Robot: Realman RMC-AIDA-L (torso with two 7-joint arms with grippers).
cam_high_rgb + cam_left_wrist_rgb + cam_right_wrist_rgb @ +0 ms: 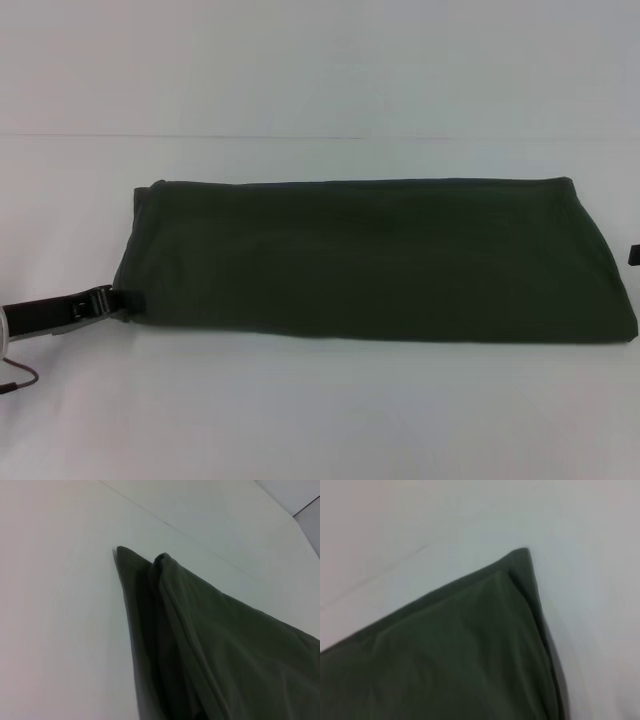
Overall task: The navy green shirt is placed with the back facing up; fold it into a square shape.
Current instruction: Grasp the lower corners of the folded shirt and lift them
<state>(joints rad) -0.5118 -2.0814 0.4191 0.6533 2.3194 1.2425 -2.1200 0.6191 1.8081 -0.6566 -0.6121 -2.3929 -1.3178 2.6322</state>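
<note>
The navy green shirt (365,258) is seen folded into a long horizontal band lying flat on the white desk (320,420), plain side up. Its near left corner is met by the left gripper (125,298), whose dark fingers (128,298) appear closed on the fabric edge. Only a dark sliver of the right gripper (633,255) is visible just beside the shirt's right end; its finger opening cannot be told.

Left pincer (118,299) reaches in low from the left side, tips at the shirt's near left corner. Right pincer (633,255) barely peeks in at far right.
</note>
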